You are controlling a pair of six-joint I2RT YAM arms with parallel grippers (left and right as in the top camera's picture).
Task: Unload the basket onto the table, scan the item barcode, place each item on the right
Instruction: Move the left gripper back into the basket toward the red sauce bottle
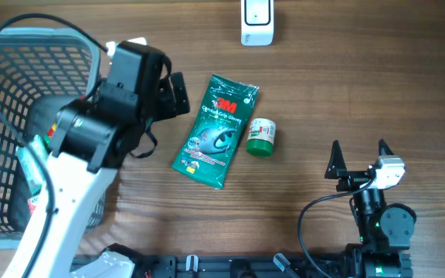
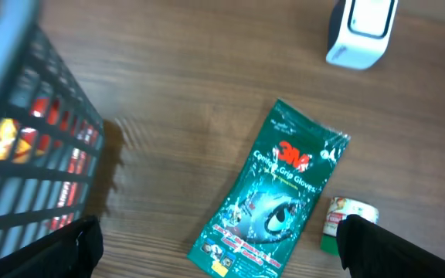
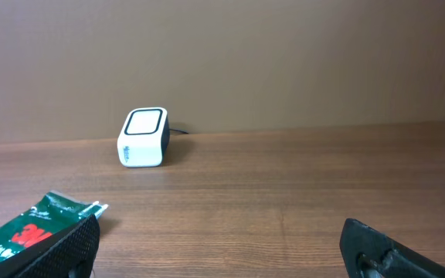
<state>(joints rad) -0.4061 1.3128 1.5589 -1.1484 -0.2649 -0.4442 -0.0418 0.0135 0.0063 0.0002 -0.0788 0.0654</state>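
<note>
A green 3M glove packet lies flat mid-table, and its lower end carries a small yellow label. A small jar with a green lid lies on its side just to the packet's right. The white barcode scanner stands at the far edge. My left gripper hovers open above the table left of the packet, which shows between its fingers in the left wrist view. My right gripper stands open and empty near the front right, facing the scanner.
A grey mesh basket holding packaged goods fills the left side, and its wall is close to my left gripper. Bare wood lies between the right gripper and the scanner. A cable loops by the right arm's base.
</note>
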